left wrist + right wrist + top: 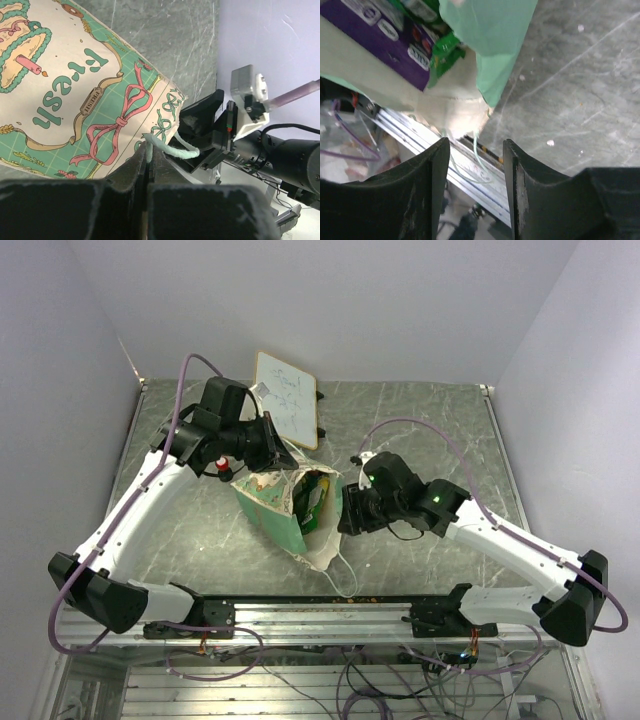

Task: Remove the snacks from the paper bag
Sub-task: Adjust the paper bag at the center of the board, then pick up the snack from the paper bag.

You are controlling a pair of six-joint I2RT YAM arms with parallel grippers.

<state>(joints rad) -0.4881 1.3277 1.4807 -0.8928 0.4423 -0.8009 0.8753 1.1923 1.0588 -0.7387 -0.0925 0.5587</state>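
Overall: bag (268, 502) lies on its side at mid tabletop (430, 420), between the two arms; its mouth is turned toward the right arm and the near edge.
Bag, outside: cream paper with a mint-green band; the printed face is up, and the left wrist view (75, 90) shows a pink bow and green lettering on it.
Bag, mouth: gaping, with a crumpled rim; a green inner flap (495, 45) hangs across the opening in the right wrist view.
Snacks: inside the bag, showing at the mouth (318, 496); a purple packet (375, 35) and a green packet (442, 52) lie on the lower wall; how many more lie deeper cannot be told.
Left hand (148, 162): jaws pressed together, holding the bag by a mint string (172, 150) pinched between them; it sits at the bag's far upper edge.
Right hand (475, 150): fingers set moderately wide with nothing between them; it is low, just before the mouth, pointing mostly downward, tilted toward the near rail (420, 135); whether it touches the rim cannot be told.
Loose string: a thin pale loop (345, 575) trails from the mouth toward the rail.
Board (288, 398): white and wood-framed, at the far side, just behind the left hand.
Cylinder (222, 466): small, red and black; it is beside the bag's far left corner, under the left arm.
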